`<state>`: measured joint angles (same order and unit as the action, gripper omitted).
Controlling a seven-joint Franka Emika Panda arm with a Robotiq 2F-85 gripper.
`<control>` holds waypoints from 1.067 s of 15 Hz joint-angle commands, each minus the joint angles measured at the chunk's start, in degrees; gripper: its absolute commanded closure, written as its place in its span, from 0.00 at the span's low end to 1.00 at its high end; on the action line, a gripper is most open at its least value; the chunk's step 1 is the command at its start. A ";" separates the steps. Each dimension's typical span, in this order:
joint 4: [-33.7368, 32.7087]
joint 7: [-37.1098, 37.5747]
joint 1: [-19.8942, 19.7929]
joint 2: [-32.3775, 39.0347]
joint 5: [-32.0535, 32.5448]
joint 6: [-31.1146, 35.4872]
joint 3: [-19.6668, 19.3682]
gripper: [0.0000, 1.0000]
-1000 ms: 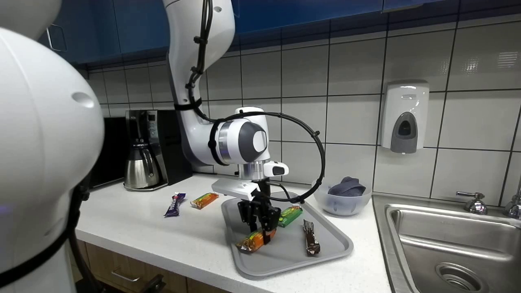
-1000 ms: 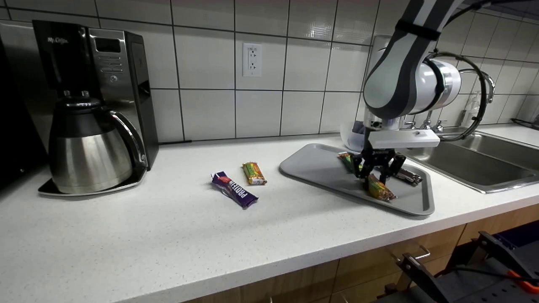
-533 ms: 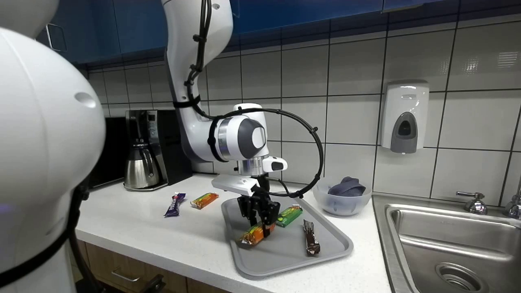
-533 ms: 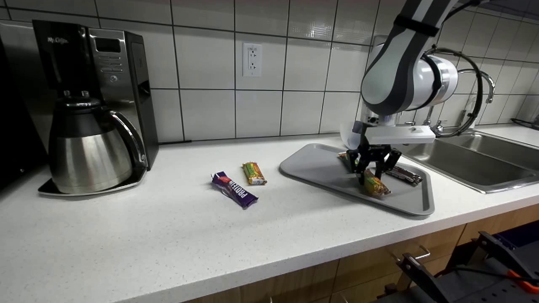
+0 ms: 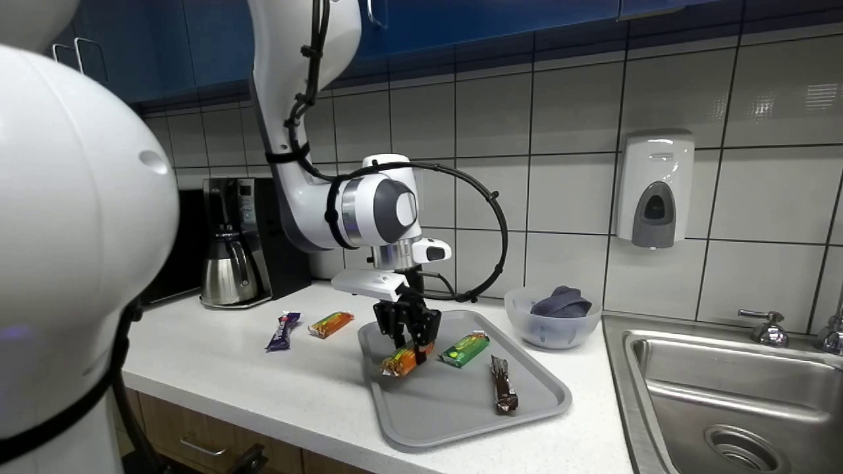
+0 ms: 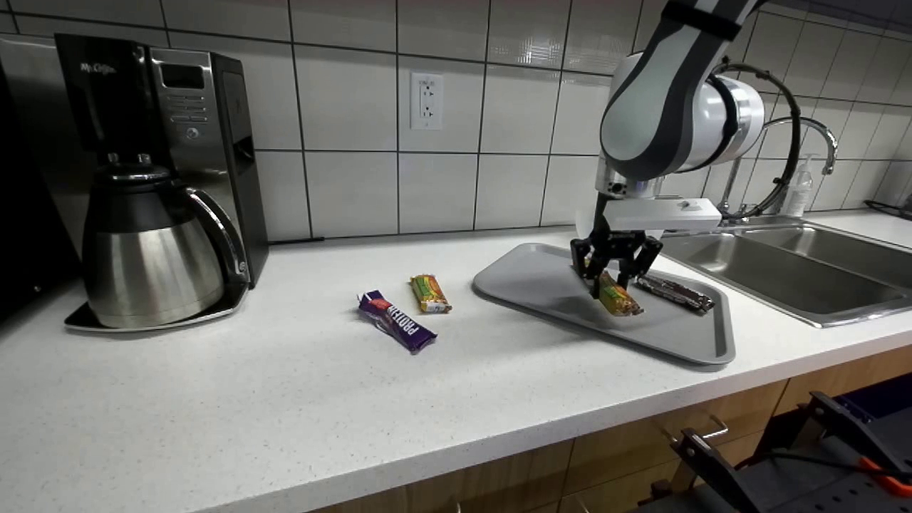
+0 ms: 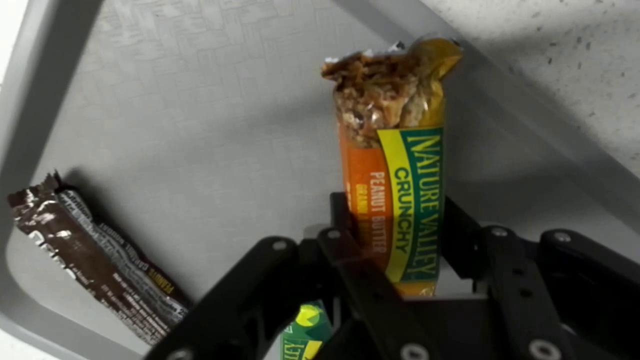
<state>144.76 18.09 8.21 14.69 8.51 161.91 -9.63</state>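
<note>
My gripper (image 5: 409, 349) is shut on an orange-and-green peanut butter granola bar (image 7: 395, 200). One finger is on each long side of it, and it points down. The bar also shows in both exterior views (image 5: 396, 362) (image 6: 618, 299), held a little above the grey tray (image 5: 454, 418). The bar's near end is partly hidden by the gripper in the wrist view. A green granola bar (image 5: 465, 349) lies on the tray beside the held bar, partly hidden by the gripper in the wrist view (image 7: 304, 332). A brown wrapped bar (image 7: 100, 255) lies farther along the tray.
A purple protein bar (image 6: 396, 320) and another orange granola bar (image 6: 429, 293) lie on the white counter. A coffee maker (image 6: 221, 142) with a steel carafe (image 6: 149, 256) stands beyond them. A translucent bowl (image 5: 553, 332) with a dark cloth (image 5: 562, 303) and a sink (image 5: 731, 375) flank the tray.
My gripper has risen and moved left in both exterior views, carrying the orange bar up from the tray. The green bar and brown bar have become less covered; the other bars have not moved.
</note>
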 commanded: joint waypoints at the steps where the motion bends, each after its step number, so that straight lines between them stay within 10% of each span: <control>1: 1.23 3.21 1.80 -3.24 1.98 -0.78 0.19 0.81; 16: 0.41 12.02 8.93 -4.77 3.34 -1.84 4.99 0.81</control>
<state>144.88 26.73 16.31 11.89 10.17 161.82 -5.82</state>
